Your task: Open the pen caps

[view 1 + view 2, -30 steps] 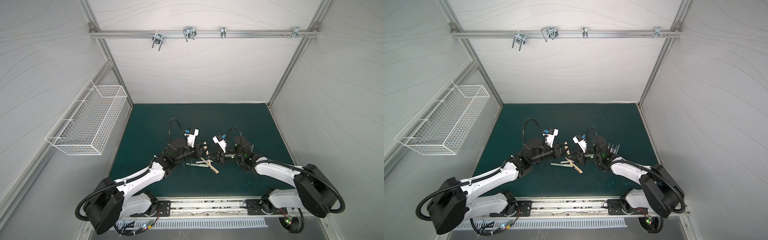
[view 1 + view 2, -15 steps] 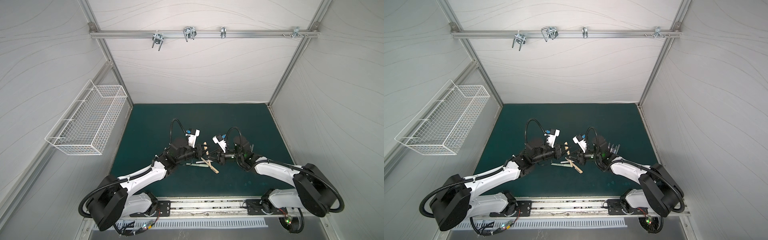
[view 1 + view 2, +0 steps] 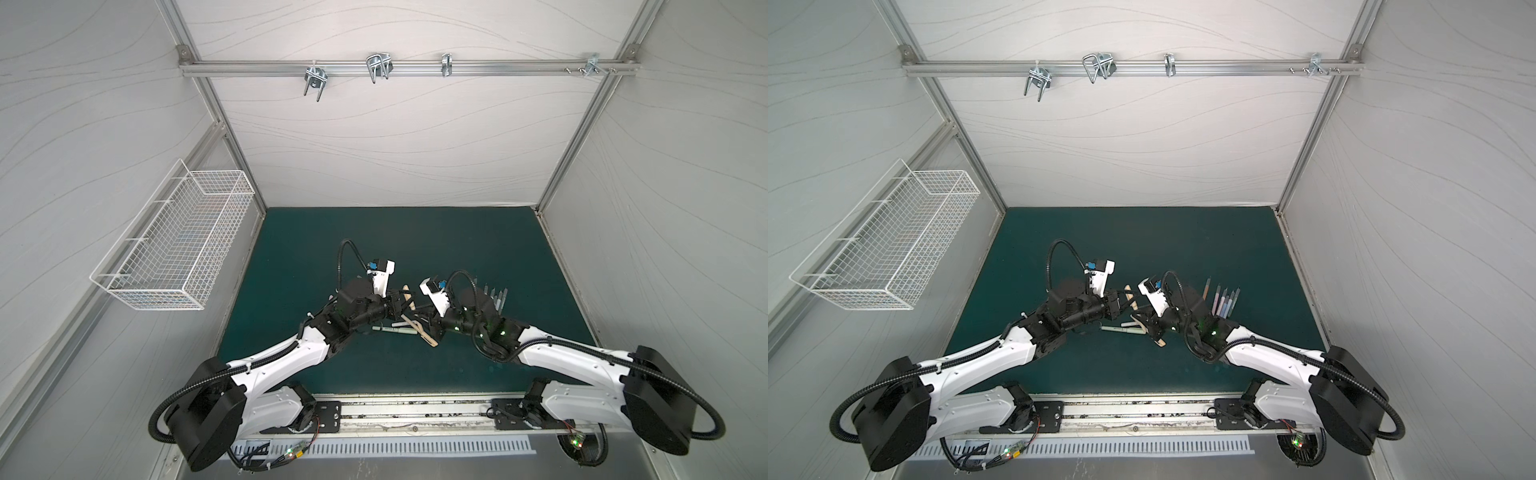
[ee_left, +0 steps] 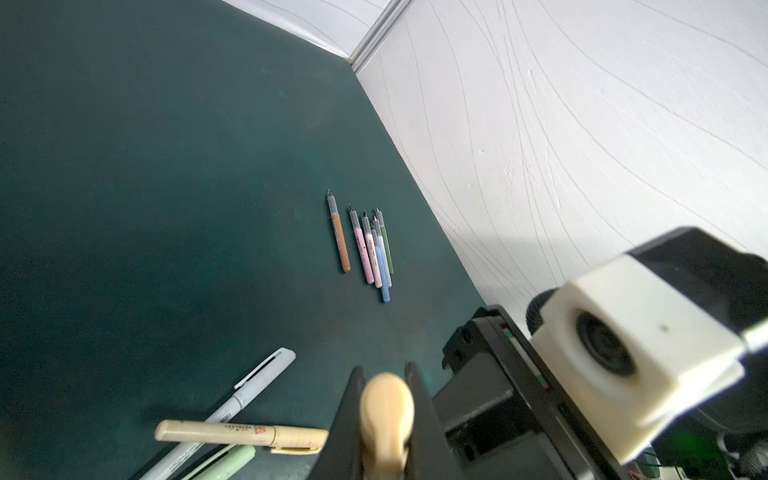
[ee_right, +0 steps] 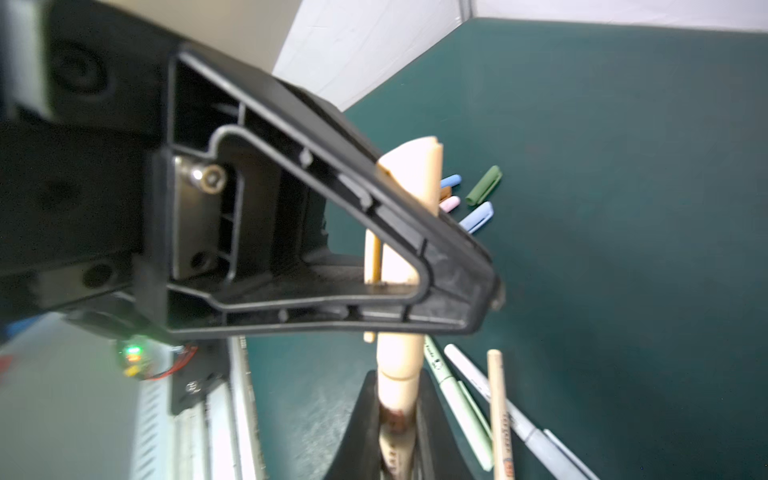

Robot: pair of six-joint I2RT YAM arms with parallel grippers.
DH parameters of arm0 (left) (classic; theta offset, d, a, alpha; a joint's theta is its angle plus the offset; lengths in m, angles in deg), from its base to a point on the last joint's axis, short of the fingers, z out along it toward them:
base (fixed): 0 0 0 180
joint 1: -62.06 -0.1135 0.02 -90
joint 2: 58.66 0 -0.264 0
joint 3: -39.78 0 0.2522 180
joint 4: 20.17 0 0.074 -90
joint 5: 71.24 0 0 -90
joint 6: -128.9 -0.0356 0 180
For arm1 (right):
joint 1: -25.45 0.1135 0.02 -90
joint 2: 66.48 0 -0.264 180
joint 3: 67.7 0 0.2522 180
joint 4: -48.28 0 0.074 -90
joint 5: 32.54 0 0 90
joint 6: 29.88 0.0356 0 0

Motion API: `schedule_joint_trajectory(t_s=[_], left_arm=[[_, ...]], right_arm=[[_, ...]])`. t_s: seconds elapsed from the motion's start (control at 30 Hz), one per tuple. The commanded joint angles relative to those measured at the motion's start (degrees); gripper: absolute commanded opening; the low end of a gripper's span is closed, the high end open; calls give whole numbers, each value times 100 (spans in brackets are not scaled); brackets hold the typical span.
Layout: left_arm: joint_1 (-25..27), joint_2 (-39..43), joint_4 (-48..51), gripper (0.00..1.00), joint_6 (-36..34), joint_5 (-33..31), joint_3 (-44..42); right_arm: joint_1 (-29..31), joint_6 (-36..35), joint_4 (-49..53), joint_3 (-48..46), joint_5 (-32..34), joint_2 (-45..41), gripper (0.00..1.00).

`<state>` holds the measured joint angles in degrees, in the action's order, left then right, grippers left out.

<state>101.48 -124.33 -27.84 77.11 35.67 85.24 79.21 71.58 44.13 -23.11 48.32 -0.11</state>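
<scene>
A tan pen [image 5: 397, 357] hangs above the green mat between my two grippers. My right gripper [image 5: 397, 380] is shut on its body. My left gripper [image 4: 384, 370] is shut on its tan cap [image 4: 386, 409], and one left finger [image 5: 436, 266] crosses the right wrist view. In both top views the left gripper [image 3: 397, 307] and right gripper [image 3: 428, 324] meet at mid-mat. Three capped pens lie below: white [image 4: 249, 386], tan [image 4: 232, 432], green [image 4: 224, 461]. Several uncapped pens [image 4: 368, 249] lie in a row at the right. Loose pen caps [image 5: 478, 199] lie beyond the left gripper.
A white wire basket [image 3: 174, 245] hangs on the left wall. The metal rail [image 3: 415, 409] with both arm bases runs along the mat's front edge. White walls close the mat on three sides. Hooks hang from a bar [image 3: 374, 68] overhead.
My left gripper has shut on the tan pen's cap. The right gripper has kept its hold on the pen body, and the right arm has swung outward, while the left arm has barely moved.
</scene>
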Motion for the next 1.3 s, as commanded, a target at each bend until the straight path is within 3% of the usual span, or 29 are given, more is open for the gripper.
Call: schedule_joint_trajectory(t_s=[0.0, 0.03, 0.17, 0.27, 0.43, 0.57, 0.67, 0.73, 0.87, 0.97, 1.03, 1.1, 1.2, 1.27], left_arm=[[-231, 63, -111, 0, 212, -601, -27], [-241, 93, -128, 0, 222, -591, -47], [-298, 226, -222, 0, 183, -526, -145], [-314, 350, -506, 0, 168, -497, -232], [-337, 433, -494, 0, 144, -486, -250], [-345, 423, -461, 0, 175, -490, -226], [-349, 423, -424, 0, 189, -542, -219], [-360, 445, -391, 0, 203, -588, -218], [-370, 481, -338, 0, 221, -648, -220], [-379, 516, -335, 0, 219, -674, -226], [-386, 533, -335, 0, 218, -680, -244], [-392, 548, -335, 0, 220, -681, -252], [-403, 545, -347, 0, 230, -663, -261], [-421, 541, -359, 0, 218, -647, -266]], right_arm=[[232, -644, 283, 81, 505, -191, 0], [209, -637, 242, 79, 291, -186, 0], [-433, -325, 88, 99, -2021, -51, 0], [-914, -1, -116, 172, -3362, 260, 0], [-1259, 262, -425, 223, -4362, 609, 0], [-1305, 256, -403, 191, -4220, 543, 0], [-1165, 116, -58, 203, -3477, 343, 0], [-815, -215, 410, 259, -2354, 122, 0], [352, -964, 932, 360, 683, -193, 0], [827, -1143, 895, 347, 1990, -255, 0], [875, -1146, 890, 337, 2002, -289, 0], [869, -1244, 936, 332, 1556, -312, 0], [667, -1443, 1075, 357, 133, -267, 0], [277, -1369, 1113, 400, -1154, -128, 0]])
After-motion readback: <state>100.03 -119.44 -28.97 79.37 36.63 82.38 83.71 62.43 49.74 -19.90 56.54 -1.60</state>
